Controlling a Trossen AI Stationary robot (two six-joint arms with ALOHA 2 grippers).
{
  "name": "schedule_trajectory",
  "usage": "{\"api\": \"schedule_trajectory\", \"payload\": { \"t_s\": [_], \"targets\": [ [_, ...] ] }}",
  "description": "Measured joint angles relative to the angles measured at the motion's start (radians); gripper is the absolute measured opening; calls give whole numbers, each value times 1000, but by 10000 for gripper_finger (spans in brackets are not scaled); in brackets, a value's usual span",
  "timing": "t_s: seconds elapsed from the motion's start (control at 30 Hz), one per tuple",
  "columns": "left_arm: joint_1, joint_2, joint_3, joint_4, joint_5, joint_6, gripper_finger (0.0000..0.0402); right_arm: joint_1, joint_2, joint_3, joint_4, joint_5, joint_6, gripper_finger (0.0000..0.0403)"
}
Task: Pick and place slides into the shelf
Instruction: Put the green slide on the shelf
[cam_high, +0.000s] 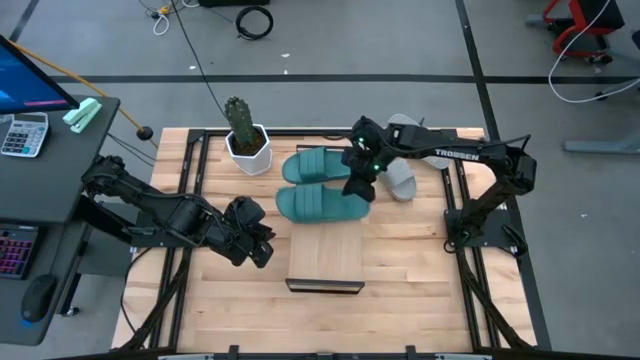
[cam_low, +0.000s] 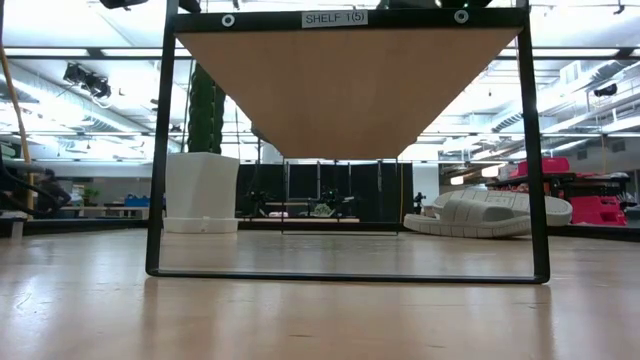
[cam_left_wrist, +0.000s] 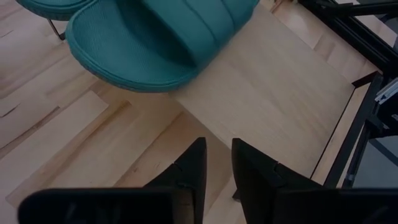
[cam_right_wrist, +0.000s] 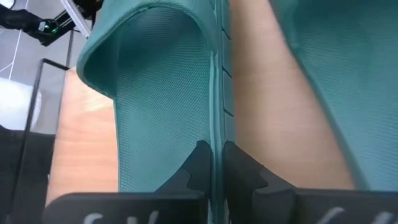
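Two teal slides lie side by side on the shelf's far end: near teal slide (cam_high: 322, 204), far teal slide (cam_high: 318, 166). Shelf (cam_high: 325, 258) runs down the table's middle, bare board nearer the camera. Right gripper (cam_right_wrist: 212, 163) pinches the near teal slide's edge, fingers closed tight on the thin rim. Grey slides (cam_high: 400, 178) sit under the right arm. Left gripper (cam_left_wrist: 218, 165) hovers beside the shelf, fingers narrowly parted, holding nothing. Potted cactus (cam_high: 243, 135) stands at the table's far edge.
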Motion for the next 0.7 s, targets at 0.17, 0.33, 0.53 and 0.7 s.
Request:
{"api": "schedule_trajectory", "payload": {
  "t_s": [0.17, 0.33, 0.53, 0.7],
  "targets": [
    [0, 0, 0, 0, 0, -6, 80, -19, 10, 0, -2, 14, -5, 27],
    [0, 0, 0, 0, 0, -7, 84, -41, 6, 0, -1, 12, -5, 30],
    [0, 0, 0, -1, 0, -7, 78, -50, 5, 0, -3, 10, -6, 28],
    [0, 0, 0, -1, 0, -7, 82, -51, 5, 0, -3, 11, -17, 30]
  ]
}}
